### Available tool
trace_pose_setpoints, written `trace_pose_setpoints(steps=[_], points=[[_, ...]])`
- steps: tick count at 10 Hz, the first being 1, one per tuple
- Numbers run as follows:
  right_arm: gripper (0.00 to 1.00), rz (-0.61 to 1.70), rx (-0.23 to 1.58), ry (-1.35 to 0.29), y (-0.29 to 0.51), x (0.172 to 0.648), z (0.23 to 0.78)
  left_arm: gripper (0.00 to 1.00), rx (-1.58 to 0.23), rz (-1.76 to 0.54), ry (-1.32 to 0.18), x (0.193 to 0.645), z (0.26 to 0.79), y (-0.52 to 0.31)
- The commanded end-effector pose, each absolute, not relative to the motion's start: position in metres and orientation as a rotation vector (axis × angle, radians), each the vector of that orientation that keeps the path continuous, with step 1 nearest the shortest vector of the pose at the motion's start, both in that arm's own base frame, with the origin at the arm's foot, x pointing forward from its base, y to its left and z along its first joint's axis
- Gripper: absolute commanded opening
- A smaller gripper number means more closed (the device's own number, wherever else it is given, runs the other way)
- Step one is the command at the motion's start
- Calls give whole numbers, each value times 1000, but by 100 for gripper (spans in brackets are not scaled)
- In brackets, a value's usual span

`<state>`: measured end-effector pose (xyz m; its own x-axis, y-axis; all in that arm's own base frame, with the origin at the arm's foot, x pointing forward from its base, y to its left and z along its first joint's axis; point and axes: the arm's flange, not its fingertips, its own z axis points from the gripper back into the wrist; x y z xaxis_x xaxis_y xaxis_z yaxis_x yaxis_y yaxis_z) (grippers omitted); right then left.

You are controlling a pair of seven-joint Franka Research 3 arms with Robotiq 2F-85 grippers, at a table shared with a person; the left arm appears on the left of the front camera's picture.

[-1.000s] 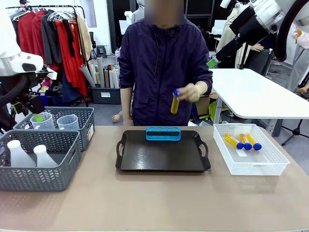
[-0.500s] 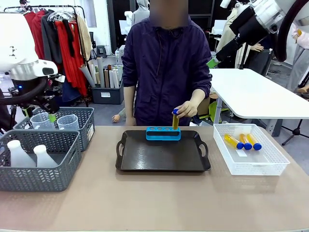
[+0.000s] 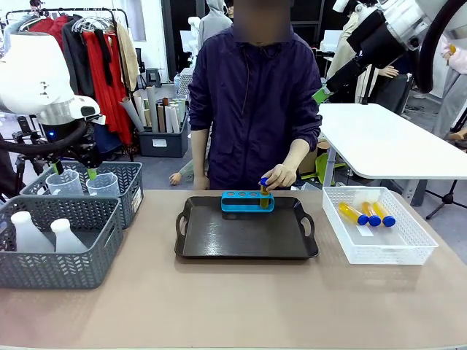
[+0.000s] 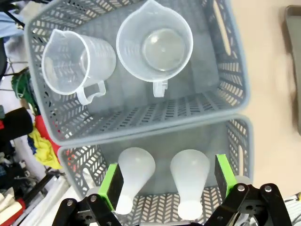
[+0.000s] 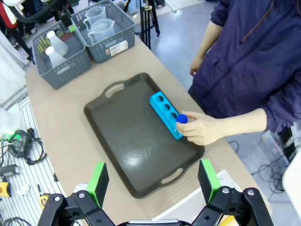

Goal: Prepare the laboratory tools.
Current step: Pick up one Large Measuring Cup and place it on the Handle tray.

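Observation:
My left gripper (image 3: pixel 74 170) hangs open above the far grey basket (image 3: pixel 130 191). Two clear beakers (image 4: pixel 77 66) (image 4: pixel 155 44) stand in that basket. In the near basket stand two frosted white flasks (image 4: pixel 134 169) (image 4: pixel 189 172), seen between the open left gripper (image 4: pixel 167 181) pads. The person's hand (image 3: pixel 279 177) holds a blue-capped tube of yellow liquid (image 3: pixel 263 187) upright in the right end of the blue rack (image 3: pixel 247 201). Three more tubes (image 3: pixel 365 214) lie in the white basket. My right gripper (image 5: pixel 153 181) is open, high to the right of the tray (image 5: pixel 136 141), with nothing in it.
The dark tray (image 3: pixel 246 237) lies mid-table with the rack at its far edge. The near grey basket (image 3: pixel 58 251) sits at the left front, the white basket (image 3: pixel 379 244) at the right. Bare tabletop spans the front. A white table stands behind on the right.
The person has lowered the tube from chest height into the rack. My left arm has moved right and now hangs over the far basket. The right arm is still.

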<state>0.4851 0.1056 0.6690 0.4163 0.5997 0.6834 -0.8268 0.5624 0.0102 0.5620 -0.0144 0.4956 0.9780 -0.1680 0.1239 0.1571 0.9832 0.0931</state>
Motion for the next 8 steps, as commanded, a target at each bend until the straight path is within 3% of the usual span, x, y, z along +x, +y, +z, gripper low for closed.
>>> trace_pose_setpoints(steps=[1, 5, 8], points=[[100, 923, 377, -688, 105, 485, 670, 100, 81, -183, -88, 577, 498, -11], [100, 923, 377, -688, 105, 485, 670, 100, 83, -166, -112, 570, 490, -14], [100, 923, 377, -688, 105, 485, 670, 100, 117, -131, -70, 590, 468, -15]])
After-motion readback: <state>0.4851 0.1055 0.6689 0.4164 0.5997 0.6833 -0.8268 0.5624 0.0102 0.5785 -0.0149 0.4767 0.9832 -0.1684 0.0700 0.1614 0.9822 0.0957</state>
